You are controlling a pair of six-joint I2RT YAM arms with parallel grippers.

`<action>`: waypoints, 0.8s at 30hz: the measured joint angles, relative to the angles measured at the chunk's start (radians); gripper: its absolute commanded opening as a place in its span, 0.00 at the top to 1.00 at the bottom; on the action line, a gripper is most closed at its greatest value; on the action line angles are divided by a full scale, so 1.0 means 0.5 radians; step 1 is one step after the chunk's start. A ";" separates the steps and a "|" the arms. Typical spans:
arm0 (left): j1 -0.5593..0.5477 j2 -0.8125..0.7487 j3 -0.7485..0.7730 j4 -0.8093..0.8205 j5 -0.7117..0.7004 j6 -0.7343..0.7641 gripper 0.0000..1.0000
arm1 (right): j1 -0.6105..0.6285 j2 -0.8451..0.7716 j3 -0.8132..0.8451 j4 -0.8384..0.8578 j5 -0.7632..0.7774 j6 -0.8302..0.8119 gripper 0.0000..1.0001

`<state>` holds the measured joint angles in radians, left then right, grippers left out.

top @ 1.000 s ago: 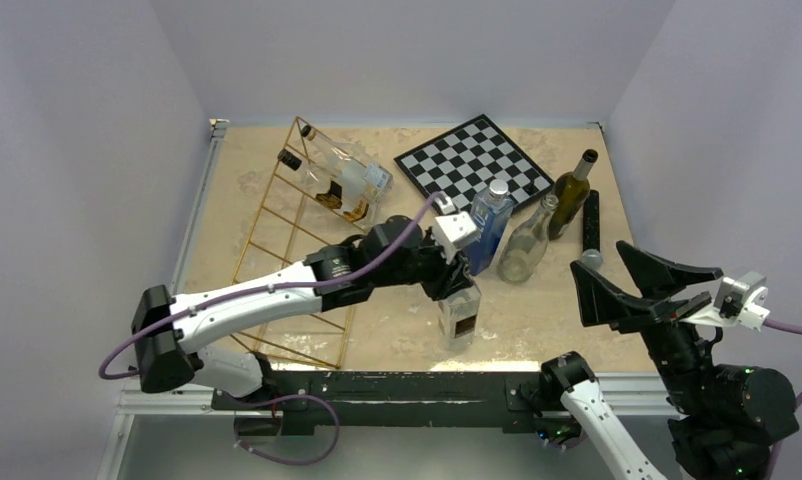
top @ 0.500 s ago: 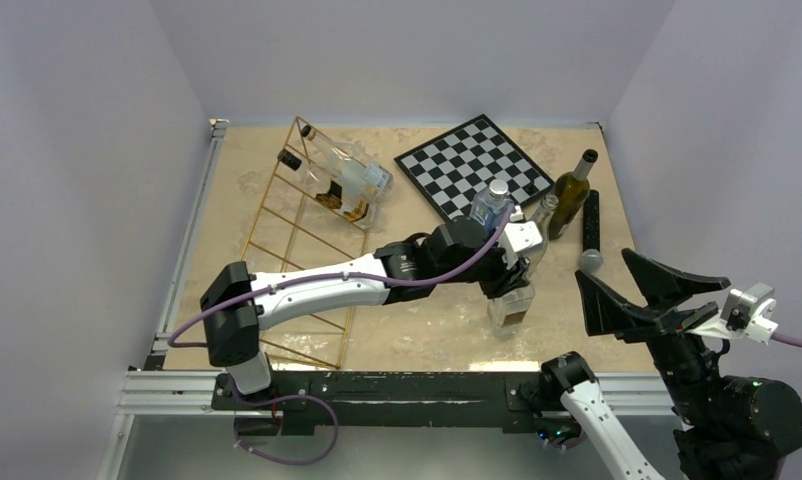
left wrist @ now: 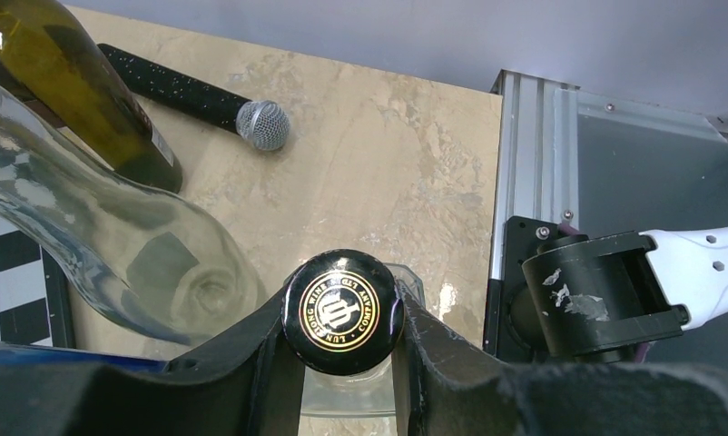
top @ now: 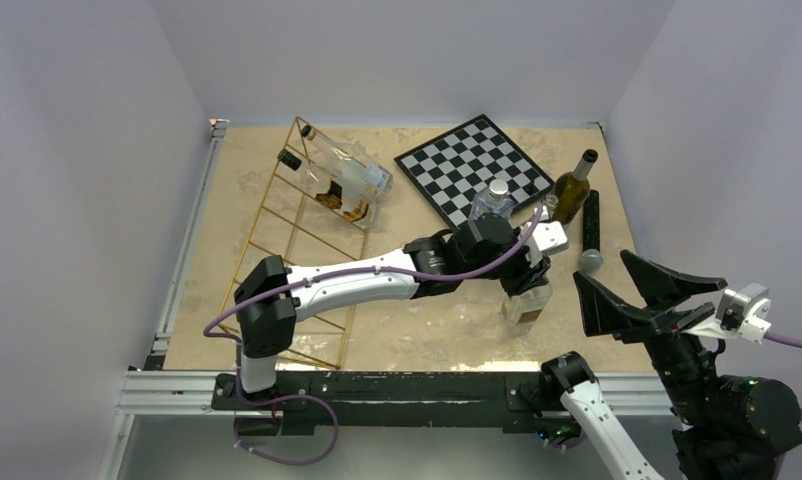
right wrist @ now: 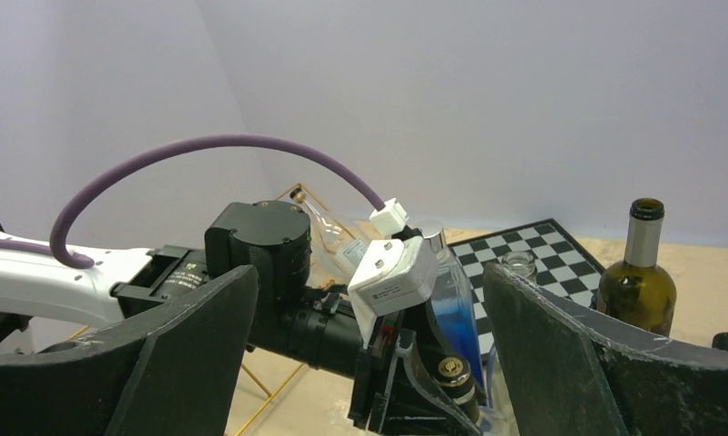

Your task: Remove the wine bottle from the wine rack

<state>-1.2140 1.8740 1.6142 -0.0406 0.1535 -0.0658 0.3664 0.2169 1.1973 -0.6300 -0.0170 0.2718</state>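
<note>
The gold wire wine rack [top: 297,250] lies at the left of the table, with two clear bottles [top: 342,180] on its far end. My left gripper [top: 525,275] is shut on the neck of a clear square bottle [top: 527,303] with a black gold-printed cap [left wrist: 343,312]. The bottle is upright, off the rack, right of centre; I cannot tell whether its base touches the table. The cap also shows in the right wrist view [right wrist: 451,370]. My right gripper [top: 642,290] is open and empty, raised at the near right, its jaws wide apart [right wrist: 369,282].
A chessboard [top: 474,165] lies at the back. A blue bottle [top: 492,200], a clear glass bottle [left wrist: 115,236] and a dark green wine bottle [top: 572,185] stand just behind the held bottle. A black microphone [top: 590,235] lies to the right.
My left arm has carried the clear square bottle to the right, from the table's middle to a spot in front of the standing bottles. The right gripper has barely moved.
</note>
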 measured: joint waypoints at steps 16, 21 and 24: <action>-0.008 0.013 0.127 0.154 0.035 -0.008 0.35 | 0.000 -0.056 -0.016 -0.022 0.049 -0.001 0.01; -0.009 -0.005 0.127 0.150 0.028 -0.024 0.13 | 0.000 -0.057 -0.016 -0.030 0.056 -0.001 0.01; -0.009 -0.053 0.127 0.137 -0.002 -0.051 0.01 | 0.000 -0.057 -0.016 -0.046 0.056 -0.001 0.01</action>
<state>-1.2186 1.8477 1.6775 0.0277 0.1524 -0.0914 0.3664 0.1883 1.1893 -0.6529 0.0113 0.2714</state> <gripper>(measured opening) 0.914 0.986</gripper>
